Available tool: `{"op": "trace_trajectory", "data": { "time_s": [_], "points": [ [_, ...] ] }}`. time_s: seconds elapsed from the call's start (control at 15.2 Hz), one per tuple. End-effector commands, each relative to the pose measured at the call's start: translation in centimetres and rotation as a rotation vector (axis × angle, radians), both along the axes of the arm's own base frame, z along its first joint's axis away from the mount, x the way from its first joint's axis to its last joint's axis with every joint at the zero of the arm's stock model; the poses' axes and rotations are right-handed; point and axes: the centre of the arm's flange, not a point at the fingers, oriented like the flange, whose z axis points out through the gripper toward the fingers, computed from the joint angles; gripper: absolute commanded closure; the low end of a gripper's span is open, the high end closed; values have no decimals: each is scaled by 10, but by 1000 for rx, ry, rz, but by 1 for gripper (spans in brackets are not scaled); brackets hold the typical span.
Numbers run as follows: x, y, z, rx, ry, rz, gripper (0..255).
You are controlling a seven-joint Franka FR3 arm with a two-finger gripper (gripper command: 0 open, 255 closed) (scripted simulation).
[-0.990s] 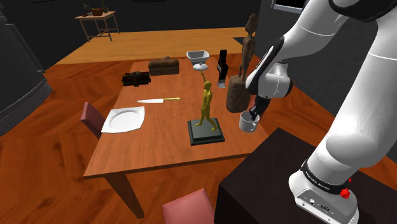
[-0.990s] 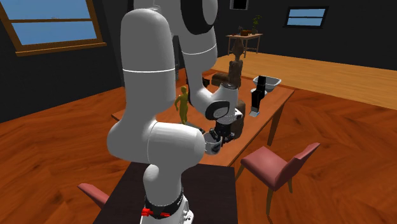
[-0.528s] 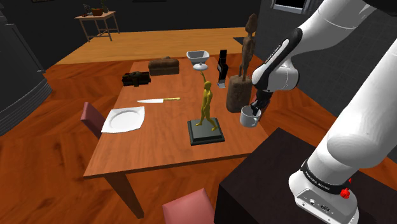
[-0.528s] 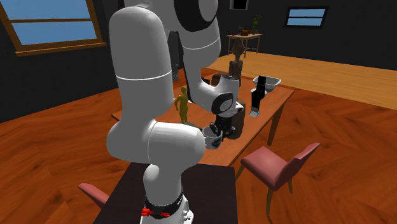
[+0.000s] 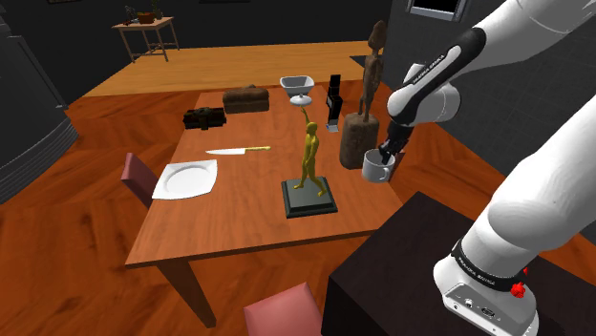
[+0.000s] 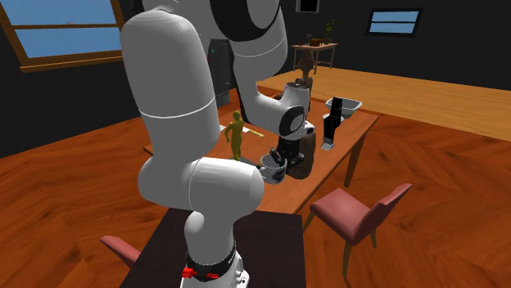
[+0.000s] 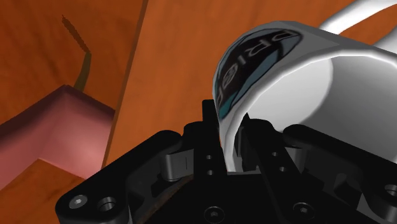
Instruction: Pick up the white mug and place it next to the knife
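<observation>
**White mug (image 5: 376,170) gripped by the rim, knife (image 5: 239,150) well across the table (image 5: 191,234)**

I'm watching the wrist view, where the gripper (image 7: 230,143) is clamping the mug's wall between its 2 fingers (image 7: 210,130), 1 inside and 1 outside. That rim hold is leaving the base free for setting down, I judge. The mug is hanging under the hand just beside the dark carved statue (image 5: 357,141), seemingly clear of the tabletop. The knife is lying well apart, beyond the golden figurine (image 5: 308,157) — so I'm expecting a long carry around it.
</observation>
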Motion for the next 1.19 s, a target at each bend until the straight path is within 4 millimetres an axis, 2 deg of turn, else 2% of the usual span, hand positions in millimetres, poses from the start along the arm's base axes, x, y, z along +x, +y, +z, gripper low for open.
{"op": "trace_trajectory", "data": {
  "time_s": [0.0,0.33,1.12],
  "points": [
    [0,0,11,-1,1,0,255],
    [0,0,35,-1,1,0,255],
    [117,106,36,-1,1,0,255]
  ]
}}
